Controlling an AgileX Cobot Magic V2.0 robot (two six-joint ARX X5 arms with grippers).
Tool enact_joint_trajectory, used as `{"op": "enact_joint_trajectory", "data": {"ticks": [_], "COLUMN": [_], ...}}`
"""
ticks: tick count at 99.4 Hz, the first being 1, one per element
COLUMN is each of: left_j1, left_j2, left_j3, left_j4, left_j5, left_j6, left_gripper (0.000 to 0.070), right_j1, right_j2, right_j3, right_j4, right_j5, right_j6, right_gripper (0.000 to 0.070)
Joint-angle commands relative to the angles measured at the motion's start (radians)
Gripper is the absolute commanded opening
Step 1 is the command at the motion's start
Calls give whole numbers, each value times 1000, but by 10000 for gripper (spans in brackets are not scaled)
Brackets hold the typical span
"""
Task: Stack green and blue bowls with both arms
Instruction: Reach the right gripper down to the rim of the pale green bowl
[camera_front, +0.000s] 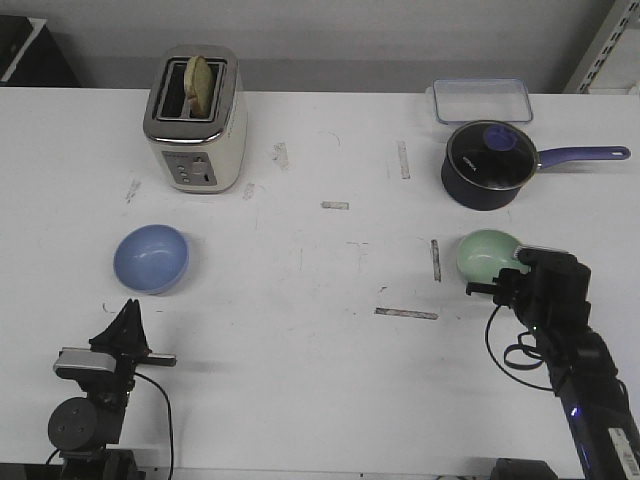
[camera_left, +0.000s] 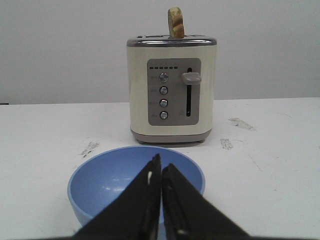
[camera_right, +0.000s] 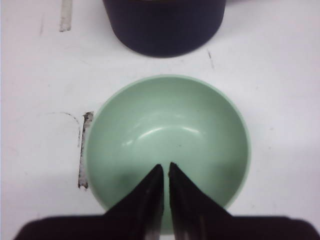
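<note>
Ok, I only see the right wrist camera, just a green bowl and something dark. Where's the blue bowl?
Observer: The blue bowl sits on the left side of the table, nearer the robot than a toaster, far from the green bowl.
Child: Is the other arm holding it?
Observer: No. The left gripper is short of the bowl, fingers together, holding nothing.
Child: What's the dark thing?
Observer: A lidded saucepan, its handle pointing right.
</note>
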Motion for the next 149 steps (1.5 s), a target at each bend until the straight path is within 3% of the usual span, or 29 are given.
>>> {"op": "enact_joint_trajectory", "data": {"ticks": [1,10,26,47,54,67,90,124,128,149], "left_j1": [1,1,1,1,1,1,1,1,1,1], "left_j2": [-3,-3,-3,-3,-3,-3,-3,-3,-3,-3], "left_j3": [-22,-22,-22,-22,-22,-22,-22,-22,-22,-22], "left_j4": [16,16,16,16,15,16,16,16,14,16], "left_j5": [0,0,0,0,0,0,0,0,0,0], "left_j6": [2,3,2,2,2,3,3,2,2,3], "left_gripper": [2,2,2,2,2,2,2,2,2,2], "right_j1": [-23,-59,-128,-225,-251,-270,-270,-269,-269,-260], "right_j2": [38,90,182,300,338,398,509,533,533,486], "right_j3": [56,123,235,327,339,339,339,339,339,340], "right_j4": [-18,-66,-157,-243,-260,-256,-238,-215,-214,-204], "right_j5": [-33,-60,-69,-174,-192,-190,-190,-193,-197,-214], "right_j6": [46,46,45,45,43,30,14,11,11,16], "right_gripper": [10,39,289,449,485,486,474,35,6,6]}}
